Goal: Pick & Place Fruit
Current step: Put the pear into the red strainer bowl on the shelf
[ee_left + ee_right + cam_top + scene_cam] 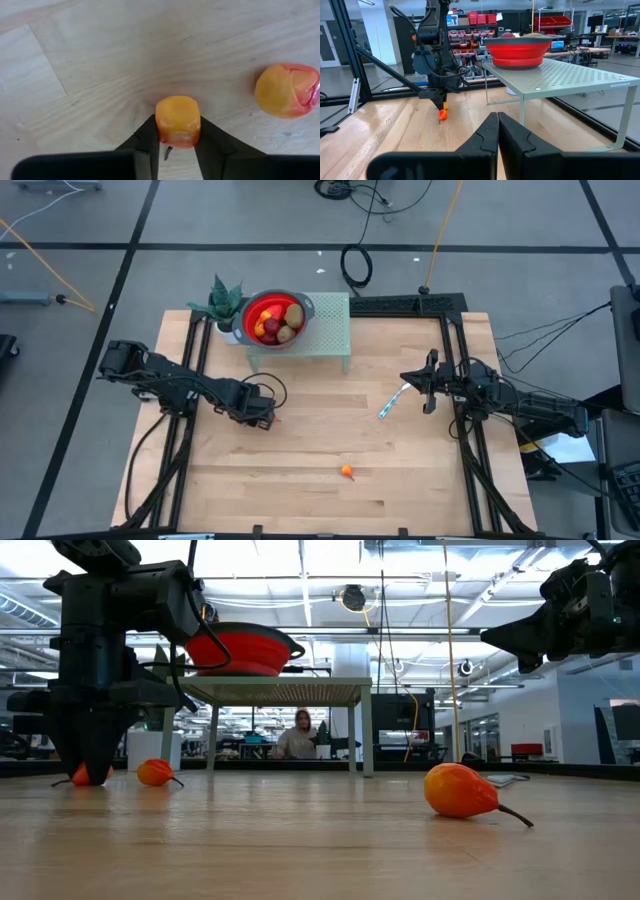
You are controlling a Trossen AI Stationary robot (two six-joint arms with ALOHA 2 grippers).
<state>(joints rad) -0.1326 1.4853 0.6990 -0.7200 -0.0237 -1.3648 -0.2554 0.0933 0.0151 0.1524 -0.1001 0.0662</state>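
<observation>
Fruit in hand: a small orange toy fruit (pixel 177 121), blocky with rounded corners, sits on the bench (pixel 320 450) at its left-middle, pinched between the left gripper (pixel 176 142) fingers.
Left gripper fingers: closed most of the way onto that fruit, one dark finger touching each side; the piece is not yet lifted off the wood.
Neighbour fruit: a second orange-and-red piece (pixel 287 90) lies just beside it, apart from the fingers.
Doing it well: I judge a straight lift is wanted, grip kept centred so the glossy fruit does not squirt out or nudge its neighbour, then a carry to the bowl.
Bowl: red with a grey rim (pixel 273 319), already holding several fruits, standing on a pale green perforated metal stand (pixel 325 330).
Third fruit: an orange pear-shaped piece with a thin stem (pixel 347 472), alone near the front-middle.
Surface: pale wood planks, smooth, visible grain.
Right gripper (pixel 497 131): waits at the right side, fingers pressed together, empty.
</observation>
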